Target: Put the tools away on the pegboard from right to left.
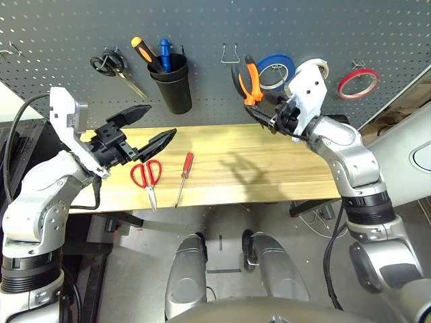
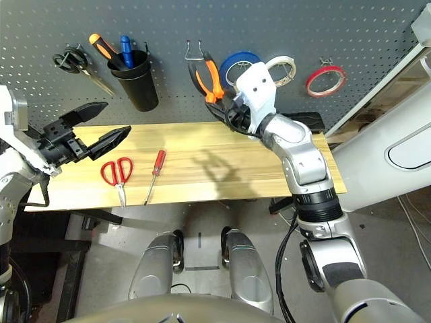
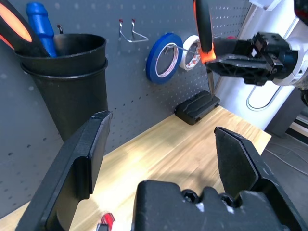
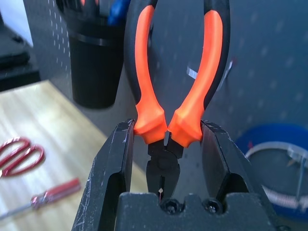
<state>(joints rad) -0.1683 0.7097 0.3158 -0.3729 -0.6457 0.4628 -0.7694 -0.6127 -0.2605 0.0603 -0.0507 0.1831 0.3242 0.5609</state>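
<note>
The two head views look down from above at the wooden table (image 1: 269,168) and pegboard (image 1: 202,27). Each wrist view looks closely along its own fingers toward the pegboard; both share the blue tape roll (image 3: 161,57).

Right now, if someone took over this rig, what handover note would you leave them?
Right gripper: shut on the orange-and-black pliers, held up at the pegboard near the empty wire hook.
Left gripper: open, empty, above the table's left end.
Done: red tape ring hangs at far right.
Left: hang the pliers, then the red-handled screwdriver and red-handled scissors, both lying on the table.
</note>
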